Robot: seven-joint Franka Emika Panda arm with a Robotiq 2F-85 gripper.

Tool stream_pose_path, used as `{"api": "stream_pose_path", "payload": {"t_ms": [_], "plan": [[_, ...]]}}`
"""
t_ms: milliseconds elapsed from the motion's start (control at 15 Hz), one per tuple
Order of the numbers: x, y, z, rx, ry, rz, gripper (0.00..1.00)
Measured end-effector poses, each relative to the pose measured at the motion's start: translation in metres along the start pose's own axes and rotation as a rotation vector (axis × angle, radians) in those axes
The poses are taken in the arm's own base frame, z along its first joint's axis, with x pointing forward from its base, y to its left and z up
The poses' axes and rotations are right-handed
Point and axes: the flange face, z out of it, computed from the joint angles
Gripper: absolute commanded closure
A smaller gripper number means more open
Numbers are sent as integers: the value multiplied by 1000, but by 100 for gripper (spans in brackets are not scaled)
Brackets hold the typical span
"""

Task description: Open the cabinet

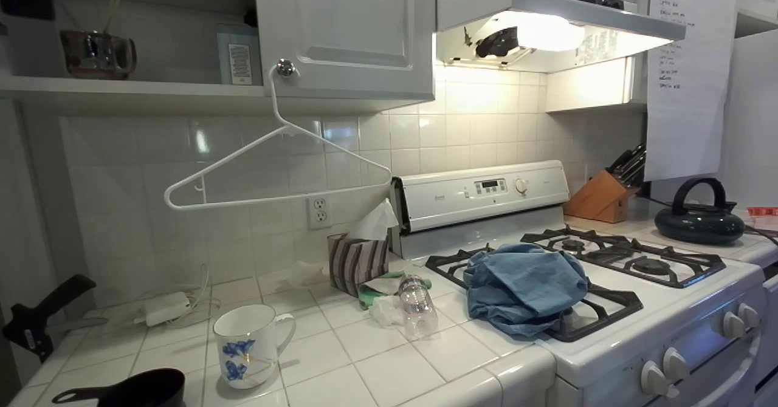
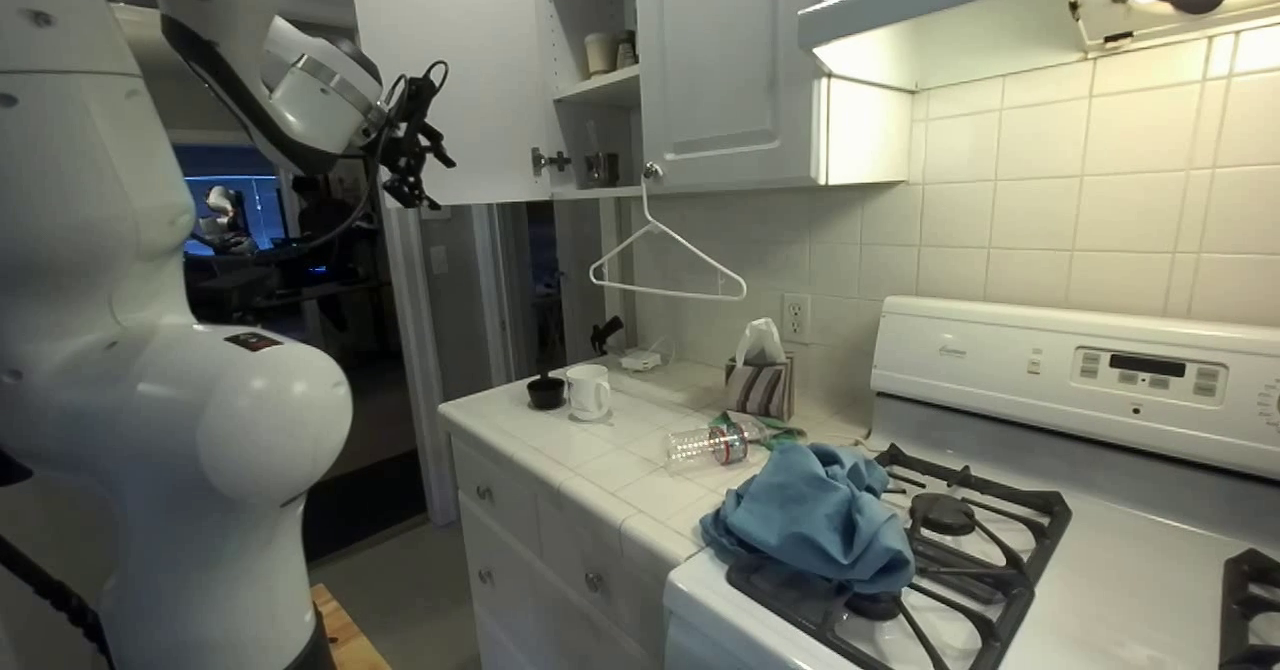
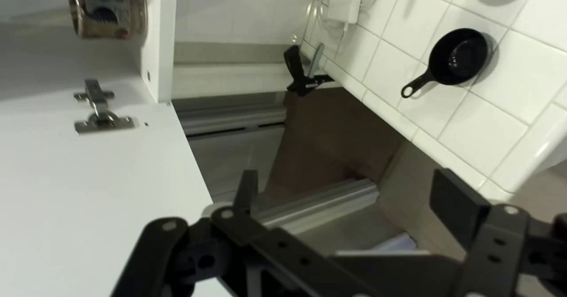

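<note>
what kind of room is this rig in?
Looks like a kitchen, probably a home one. The giveaways: a white gas range with dark burner grates, a lit range hood above it, and a white wall cabinet with one door standing open.

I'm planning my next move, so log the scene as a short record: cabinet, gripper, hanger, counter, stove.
Cabinet: one open door, one shut door
Gripper: open, holding nothing; whether it touches the open door is unclear
Hanger: hooked on the shut door's knob
Counter: mug, pan, tissue box, bottle on its side, among others
Stove: crumpled blue cloth on top
</note>
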Motion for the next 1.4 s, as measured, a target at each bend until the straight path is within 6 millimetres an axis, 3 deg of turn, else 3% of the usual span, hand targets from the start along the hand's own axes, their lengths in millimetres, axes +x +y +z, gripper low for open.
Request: {"api": "stream_pose_path", "payload": {"t_ms": [333,667,1000,1200,1400], "plan": [[-59,21,30,-62,-114,260,0],[-108,42,46,-142,-259,493,0],[-138,63,48,-274,-498,613,0],[-149,79,53,-330,-683,576,0],[-150,89,70,-324,-839,482,0]]}}
